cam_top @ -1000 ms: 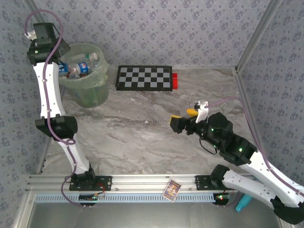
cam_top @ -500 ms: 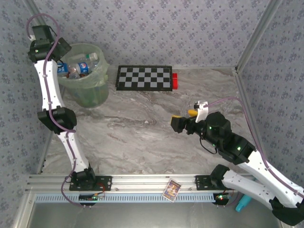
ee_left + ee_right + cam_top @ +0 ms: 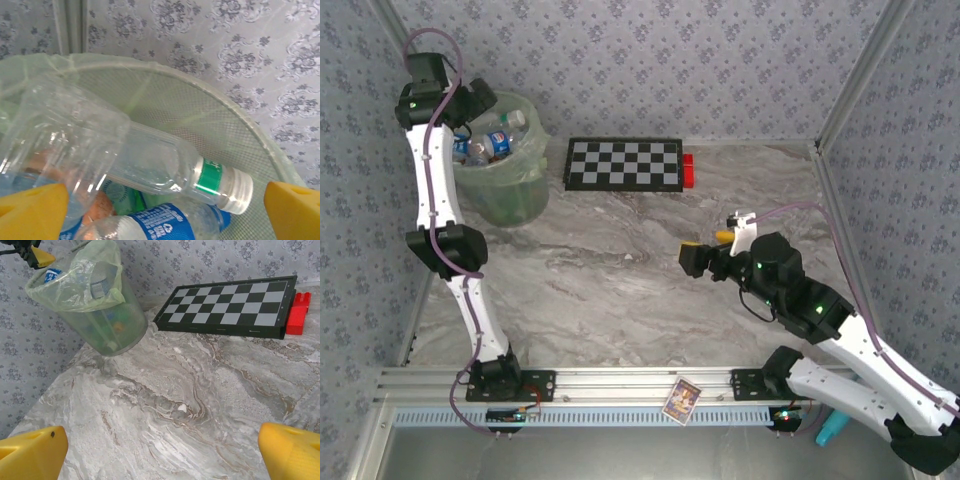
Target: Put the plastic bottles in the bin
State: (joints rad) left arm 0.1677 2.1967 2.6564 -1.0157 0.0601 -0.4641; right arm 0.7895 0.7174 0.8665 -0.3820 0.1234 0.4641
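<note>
The bin [image 3: 510, 195], a pale green bucket with a bag liner, stands at the table's far left. Several plastic bottles [image 3: 492, 140] lie inside it. My left gripper [image 3: 470, 102] hovers open over the bin's left rim. In the left wrist view its yellow fingertips [image 3: 31, 211] stand wide apart above a clear bottle with a green label [image 3: 165, 165] and a blue-labelled bottle [image 3: 160, 225], both lying loose inside the bin [image 3: 225, 127]. My right gripper [image 3: 705, 247] hangs open over the table's right middle, with only bare marble between its fingertips [image 3: 295, 452]. It faces the bin [image 3: 107, 327].
A black-and-white checkerboard [image 3: 624, 164] lies at the back centre with a red block [image 3: 688, 171] at its right end. A turquoise tool [image 3: 832, 428] and a small card [image 3: 682, 399] sit by the front rail. Patterned walls close in the left, back and right.
My left arm has swung its wrist rightward, from beside the bin's left edge to over its rim. The right arm has barely shifted.
</note>
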